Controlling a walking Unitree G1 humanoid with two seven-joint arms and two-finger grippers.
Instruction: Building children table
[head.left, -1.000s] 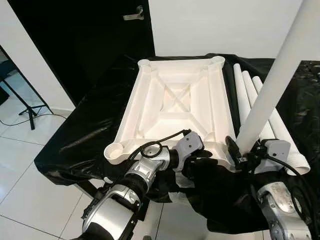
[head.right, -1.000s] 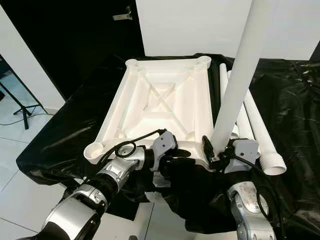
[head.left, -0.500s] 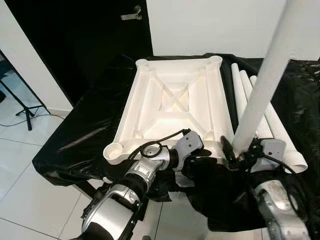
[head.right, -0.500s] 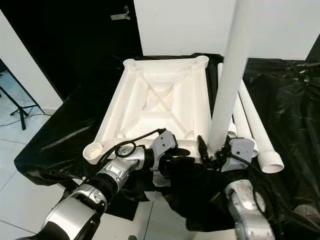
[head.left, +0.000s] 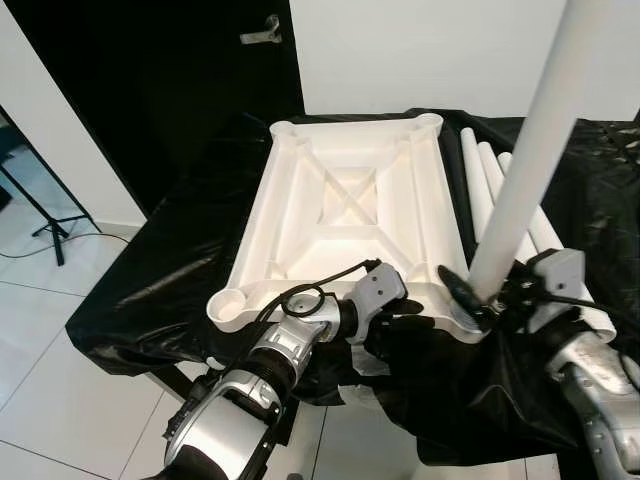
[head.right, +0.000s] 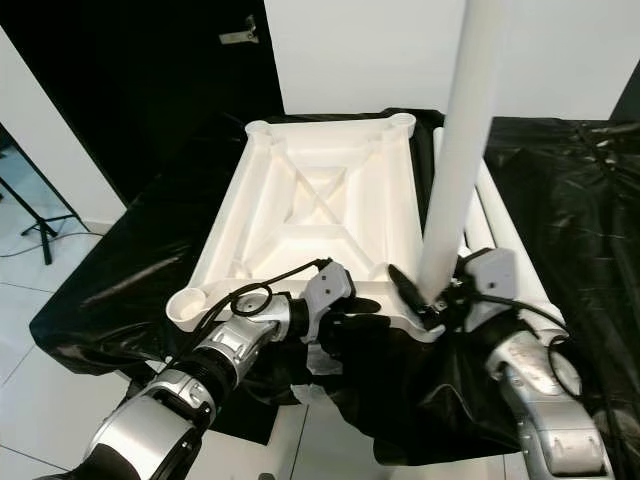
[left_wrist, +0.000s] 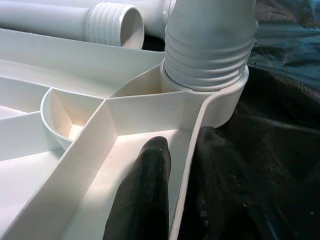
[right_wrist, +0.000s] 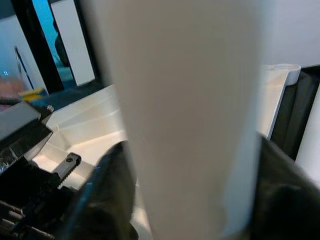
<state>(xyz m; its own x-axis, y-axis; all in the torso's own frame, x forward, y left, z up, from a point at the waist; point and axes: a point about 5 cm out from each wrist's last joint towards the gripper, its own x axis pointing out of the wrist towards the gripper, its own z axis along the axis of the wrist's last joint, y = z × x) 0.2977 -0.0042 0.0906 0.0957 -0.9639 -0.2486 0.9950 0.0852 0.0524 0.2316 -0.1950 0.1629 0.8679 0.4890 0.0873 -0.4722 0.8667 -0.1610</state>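
We take the upturned white tabletop (head.left: 350, 215) on its black-draped surface as landmark. At its near right corner, the right gripper (head.left: 484, 300) is clamped around the foot of a white leg tube (head.left: 525, 165), whose long axis rises almost vertically from the corner socket (left_wrist: 220, 92), leaning slightly away from the tabletop's centre. The tube therefore lies directly in this gripper's hold, and the right arm is the nearer one. The left gripper (head.left: 400, 322) sits along the tabletop's near edge, just beside that same corner; in the left wrist view one finger (left_wrist: 142, 200) rests inside the rim and the other outside it, pinching the tabletop's wall. Spare leg tubes (head.left: 490, 170) lie flat along the tabletop's right side.

The left wrist view shows what the eye views cannot: the tube's ribbed thread (left_wrist: 207, 60) stands partly exposed above the socket, so we judge the leg not fully seated. The right wrist view adds the black fingers (right_wrist: 107, 195) flanking the tube.
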